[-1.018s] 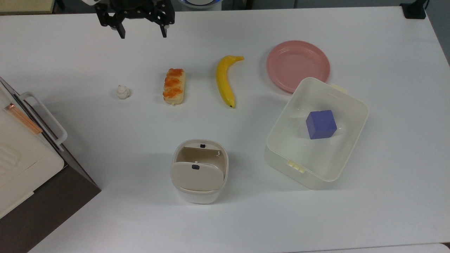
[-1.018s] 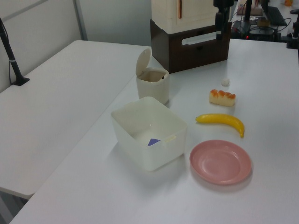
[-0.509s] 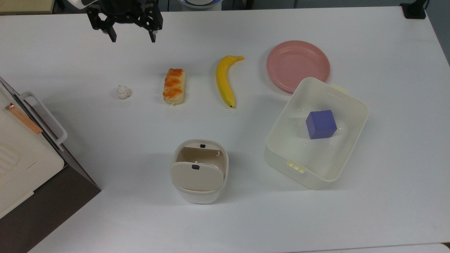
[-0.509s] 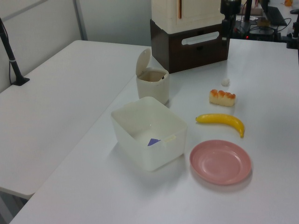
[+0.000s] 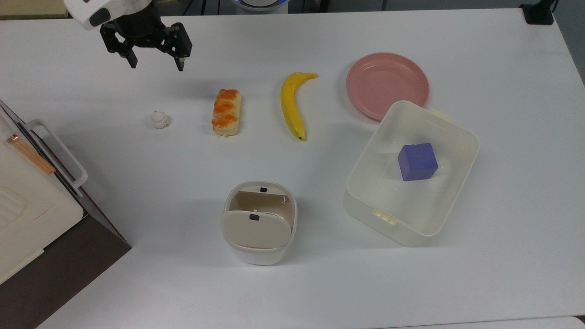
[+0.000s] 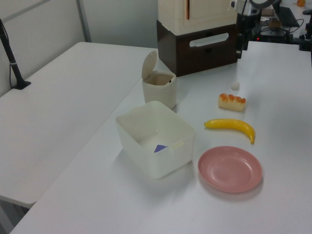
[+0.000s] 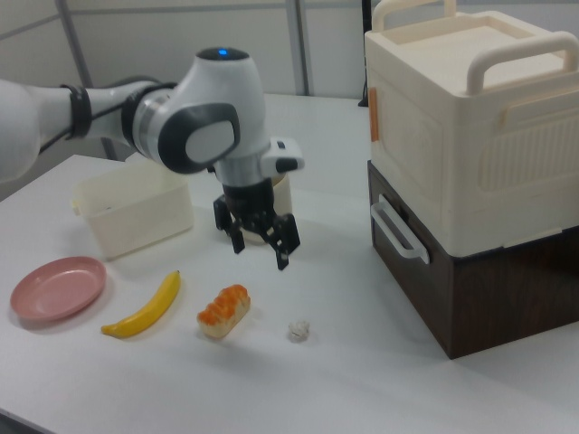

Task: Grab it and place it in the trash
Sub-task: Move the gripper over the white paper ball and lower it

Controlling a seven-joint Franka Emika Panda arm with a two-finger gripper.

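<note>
The small white wrinkly wad (image 5: 160, 119) lies on the white table, left of the orange-topped bread (image 5: 226, 112) in the top view. It also shows as a pale wad (image 6: 235, 86) and a lumpy wad (image 7: 298, 330) near the bread (image 7: 223, 309). My gripper (image 5: 156, 65) hangs open and empty above the table, farther back than the wad in the top view; in the right view the gripper (image 7: 261, 250) is raised well off the surface. The cream-beige bin (image 5: 259, 222) stands near the front with its swing lid tilted open; the same bin (image 6: 159, 87) is upright.
A banana (image 5: 292, 107) and a pink plate (image 5: 387, 85) lie right of the bread. A translucent white box (image 5: 450, 195) holds a blue cube (image 5: 417, 161). A cream and brown appliance (image 5: 27, 196) with handles fills the top view's left edge.
My open gripper has moved toward the top view's left and slightly nearer the wad. Nothing on the table has shifted.
</note>
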